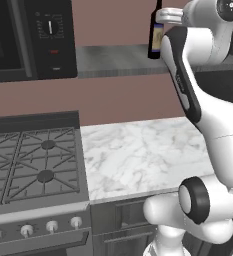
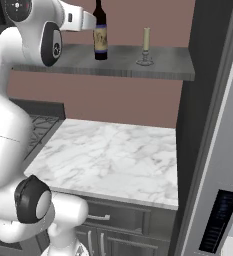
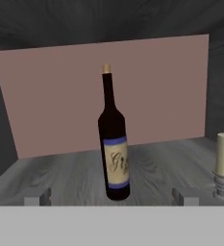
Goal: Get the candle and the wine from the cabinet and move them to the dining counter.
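The wine bottle (image 3: 114, 144) stands upright on the grey streaked cabinet shelf (image 2: 123, 65), dark glass with a slim neck, a cream-gold label edged in blue bands and a pale cap. It sits centred in the hand view, out ahead of the two small grey fingertips (image 3: 38, 197), which rise well apart to either side of the bottle's base and do not touch it; the gripper (image 3: 111, 198) has its jaws spread wide and released, grasping nothing. To the bottle's right on the same shelf, near but apart, stands the candle (image 2: 146, 46), a short cream taper upright in a small grey metal holder with a round base, much lower than the bottle. Behind the bottle runs a dusky pink back wall (image 3: 60, 96). In the right base view the white arm reaches up to shelf height, its hand just to the bottle's left. Below the bottle's shelf lies a white grey-veined marble counter (image 1: 138, 155), and further left of the bottle sit a gas stove (image 1: 33, 160) and, above that, a black microwave (image 1: 30, 37).
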### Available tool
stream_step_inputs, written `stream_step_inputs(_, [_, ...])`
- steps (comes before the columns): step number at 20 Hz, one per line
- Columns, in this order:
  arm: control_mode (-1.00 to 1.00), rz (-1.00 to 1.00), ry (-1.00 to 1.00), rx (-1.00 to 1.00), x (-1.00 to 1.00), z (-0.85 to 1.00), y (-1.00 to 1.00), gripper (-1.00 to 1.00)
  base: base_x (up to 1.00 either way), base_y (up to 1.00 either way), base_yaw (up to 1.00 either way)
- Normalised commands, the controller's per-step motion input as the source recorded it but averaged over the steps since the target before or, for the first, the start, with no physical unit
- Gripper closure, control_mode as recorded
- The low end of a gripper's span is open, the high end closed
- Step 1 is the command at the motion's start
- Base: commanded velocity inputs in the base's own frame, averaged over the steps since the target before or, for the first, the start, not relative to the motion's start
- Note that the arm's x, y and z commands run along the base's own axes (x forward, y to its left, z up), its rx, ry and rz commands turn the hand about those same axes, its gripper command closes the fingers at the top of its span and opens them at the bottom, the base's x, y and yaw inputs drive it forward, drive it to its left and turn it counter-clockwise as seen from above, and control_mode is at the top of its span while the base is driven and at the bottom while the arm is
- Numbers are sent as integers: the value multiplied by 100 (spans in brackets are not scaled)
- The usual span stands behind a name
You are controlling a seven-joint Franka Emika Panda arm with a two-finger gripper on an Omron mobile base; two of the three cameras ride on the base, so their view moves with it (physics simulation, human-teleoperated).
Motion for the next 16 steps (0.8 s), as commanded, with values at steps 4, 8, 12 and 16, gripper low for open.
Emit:
stream_step_inputs(4, [-100, 0, 0, 0, 10, 0, 0, -100, 0, 0, 0])
stream_step_inputs(8, [-100, 0, 0, 0, 9, 0, 0, -100, 0, 0, 0])
stream_step_inputs(12, [-100, 1, 0, 0, 12, 2, 0, -100, 0, 0, 0])
stream_step_inputs(16, [-100, 0, 0, 0, 14, 8, 0, -100, 0, 0, 0])
